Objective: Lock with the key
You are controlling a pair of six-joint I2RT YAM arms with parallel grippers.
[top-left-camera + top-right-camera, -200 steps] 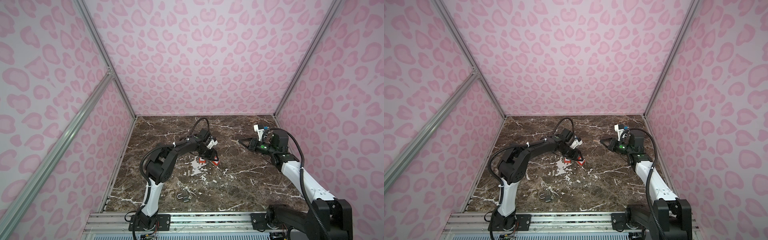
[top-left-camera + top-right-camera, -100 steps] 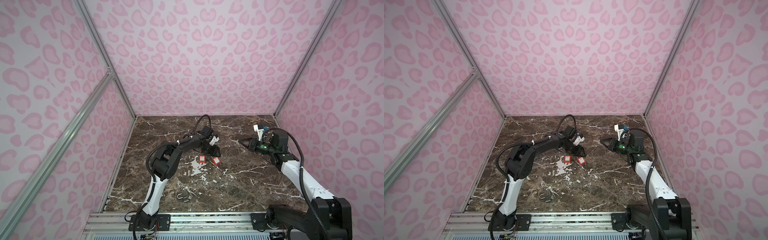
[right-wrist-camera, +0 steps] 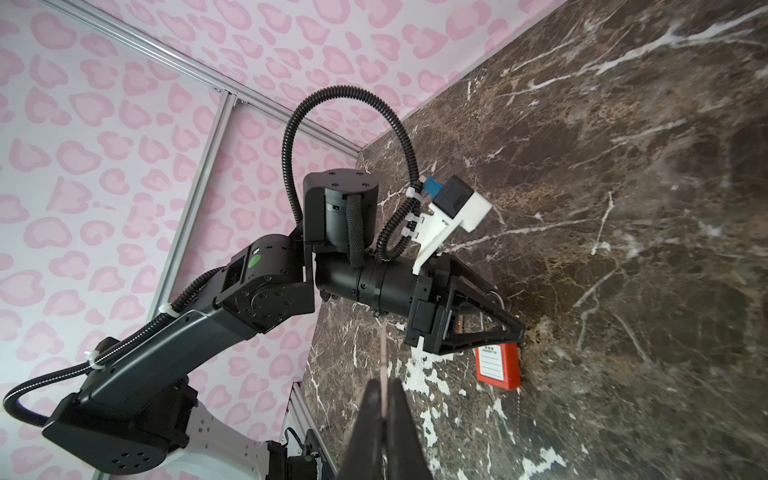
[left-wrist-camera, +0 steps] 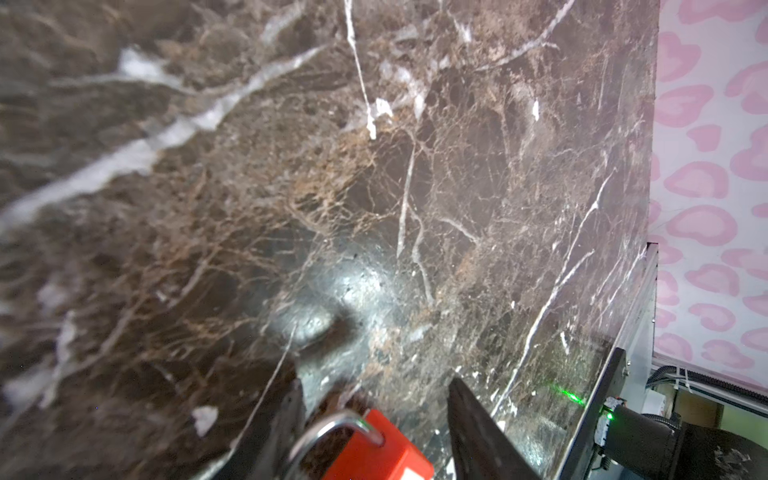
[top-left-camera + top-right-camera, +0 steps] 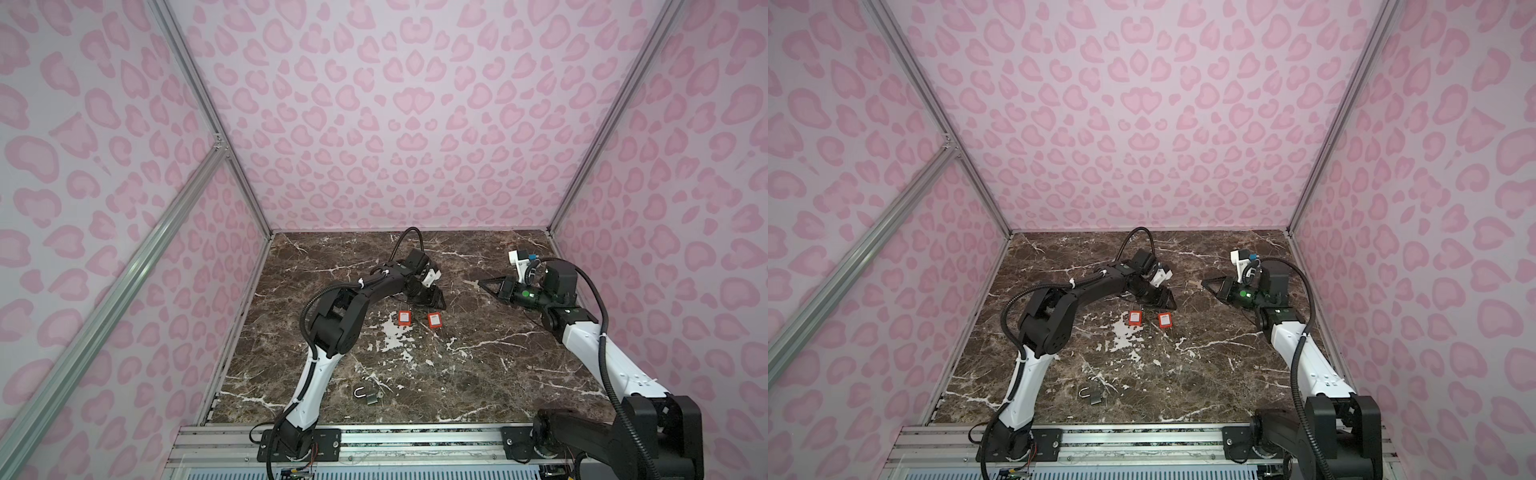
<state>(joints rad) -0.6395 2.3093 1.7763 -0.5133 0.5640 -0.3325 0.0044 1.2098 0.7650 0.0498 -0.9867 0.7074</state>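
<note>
The left gripper point(image 4: 374, 384) hangs with jaws apart just beside a red padlock point(image 4: 374, 451) on the marble table point(image 5: 478, 374) (a second red padlock point(image 5: 404, 318) lies alongside). The right gripper point(image 5: 484, 284), fingers pressed together, hovers well apart.

Cuts off the red padlock point(image 4: 376, 451) at the frame edge, hiding most of its body; blurs the marble tabletop point(image 4: 75, 199) farthest from that padlock.

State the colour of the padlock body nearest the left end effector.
Red; the padlock body shows whole in the top left external view.
</note>
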